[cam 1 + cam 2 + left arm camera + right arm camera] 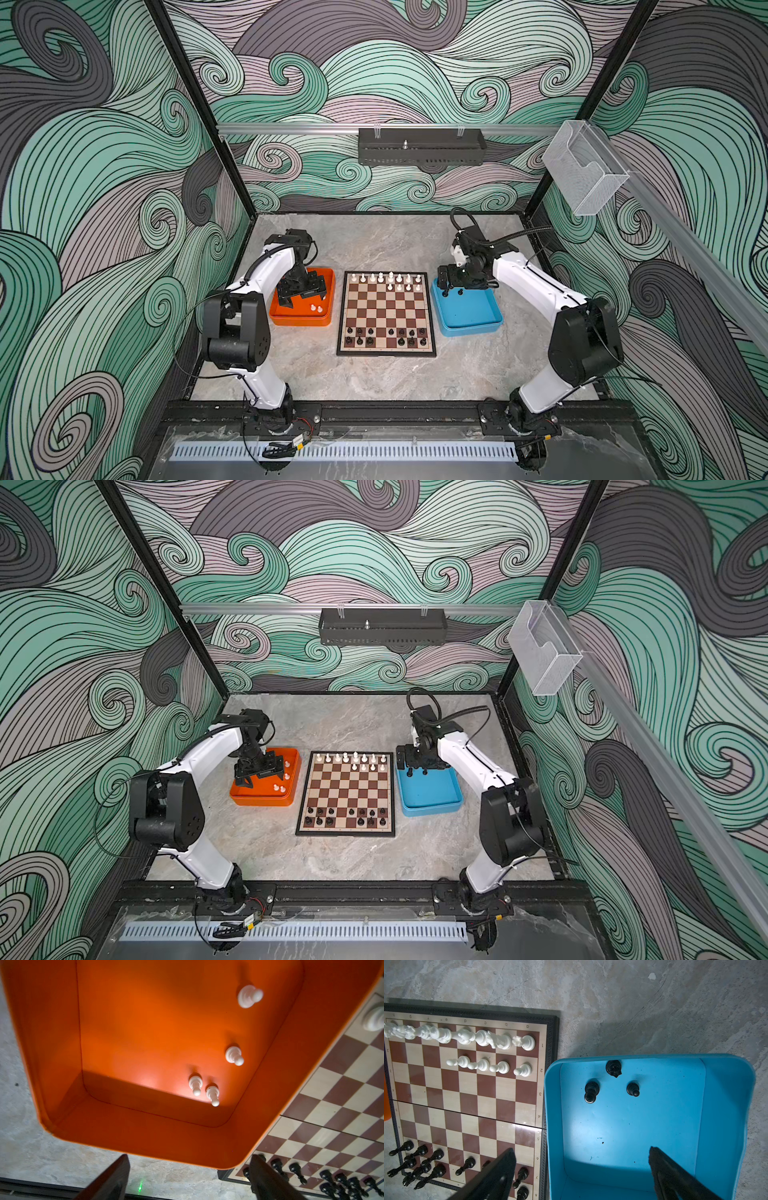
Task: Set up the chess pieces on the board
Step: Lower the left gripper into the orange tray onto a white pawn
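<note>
The board [386,308] [347,788] lies mid-table. White chess pieces [386,278] fill its far row, with several pawns [483,1065] in front of them. Black chess pieces [386,336] stand in its two near rows, with gaps. My left gripper [303,296] [189,1165] hangs open and empty over the orange tray [326,320], which holds several white pawns [233,1055]. My right gripper [451,286] [582,1152] is open and empty above the far left corner of the blue tray [478,328], where three black pieces [633,1089] stand.
The orange tray [291,802] sits just left of the board and the blue tray [453,804] just right of it, both close to its frame. Bare marble table [374,378] lies in front of and behind the board.
</note>
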`<state>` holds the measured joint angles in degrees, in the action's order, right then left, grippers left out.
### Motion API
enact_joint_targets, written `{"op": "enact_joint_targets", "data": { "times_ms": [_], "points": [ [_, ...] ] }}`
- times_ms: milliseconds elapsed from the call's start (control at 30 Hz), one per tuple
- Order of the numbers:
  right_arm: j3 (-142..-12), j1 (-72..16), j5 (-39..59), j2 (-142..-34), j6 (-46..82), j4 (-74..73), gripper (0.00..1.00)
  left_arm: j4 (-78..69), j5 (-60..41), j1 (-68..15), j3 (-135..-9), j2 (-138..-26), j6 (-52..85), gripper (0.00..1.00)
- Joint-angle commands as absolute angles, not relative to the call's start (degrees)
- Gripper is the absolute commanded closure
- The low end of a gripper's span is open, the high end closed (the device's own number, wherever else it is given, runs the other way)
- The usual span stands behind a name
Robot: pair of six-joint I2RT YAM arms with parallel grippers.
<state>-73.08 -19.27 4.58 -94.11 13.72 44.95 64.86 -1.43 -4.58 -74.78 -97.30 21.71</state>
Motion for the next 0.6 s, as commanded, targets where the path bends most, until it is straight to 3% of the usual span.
{"op": "enact_joint_targets", "data": {
  "times_ms": [0, 67, 167, 567],
  "points": [
    [-73.65, -18.55, 4.36, -95.4, 13.18, 45.27, 0.0, 63.63, -2.03, -4.63, -73.83, -98.45, 21.95, 0.16],
    [-73.82, -18.54, 4.8, -95.77, 13.26, 45.07, 0.0, 62.46, -2.18, -4.66, -73.5, -99.24, 21.75, 0.28],
    [-74.0, -18.55, 5.82, -96.02, 13.02, 44.99, 0.0, 61.35, -2.51, -4.66, -73.63, -101.06, 21.26, 0.35],
    [-70.24, -18.99, 22.66, -90.53, 11.51, 35.31, 0.0, 57.13, -0.88, -4.74, -73.39, -106.15, 20.37, 0.45]
  ]
}}
